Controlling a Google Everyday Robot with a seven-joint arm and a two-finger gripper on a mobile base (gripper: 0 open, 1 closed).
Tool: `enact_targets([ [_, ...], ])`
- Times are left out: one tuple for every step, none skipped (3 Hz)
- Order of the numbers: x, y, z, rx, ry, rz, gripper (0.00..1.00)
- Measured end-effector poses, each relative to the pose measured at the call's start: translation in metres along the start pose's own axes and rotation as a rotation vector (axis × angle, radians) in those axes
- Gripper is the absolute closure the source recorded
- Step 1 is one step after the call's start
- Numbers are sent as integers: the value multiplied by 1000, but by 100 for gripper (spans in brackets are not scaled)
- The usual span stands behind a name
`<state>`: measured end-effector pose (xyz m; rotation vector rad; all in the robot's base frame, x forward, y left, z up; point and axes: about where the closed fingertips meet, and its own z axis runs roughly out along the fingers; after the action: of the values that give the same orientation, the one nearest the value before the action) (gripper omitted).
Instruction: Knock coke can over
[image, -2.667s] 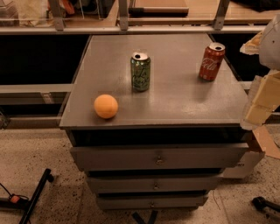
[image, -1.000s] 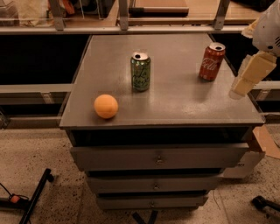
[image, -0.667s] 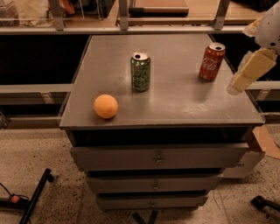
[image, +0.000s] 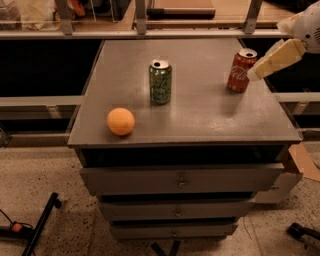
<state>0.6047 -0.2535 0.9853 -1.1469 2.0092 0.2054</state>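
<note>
The coke can (image: 241, 70), red with white script and a silver top, stands upright near the far right of the grey cabinet top (image: 200, 110). My gripper (image: 258, 71) reaches in from the upper right, cream-coloured, with its tip just to the right of the can at mid-height, very close to it or touching it. I cannot tell which.
A green can (image: 160, 82) stands upright near the middle of the top. An orange ball (image: 120, 121) lies near the front left edge. Drawers (image: 180, 180) sit below the top. A shelf rail (image: 150, 34) runs behind it. A black stand leg (image: 37, 225) lies on the floor at the left.
My gripper has swung up and to the left, from beside the cabinet's right edge toward the coke can. The cans and the ball have not moved.
</note>
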Motion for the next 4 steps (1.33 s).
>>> enact_targets([
  [-1,-21,25,7,-70,78,0],
  [1,-31,49,15,-129,151,0],
  [7,-34,74,44,-185,217,0],
  [10,-44,97,79,-252,266,0],
])
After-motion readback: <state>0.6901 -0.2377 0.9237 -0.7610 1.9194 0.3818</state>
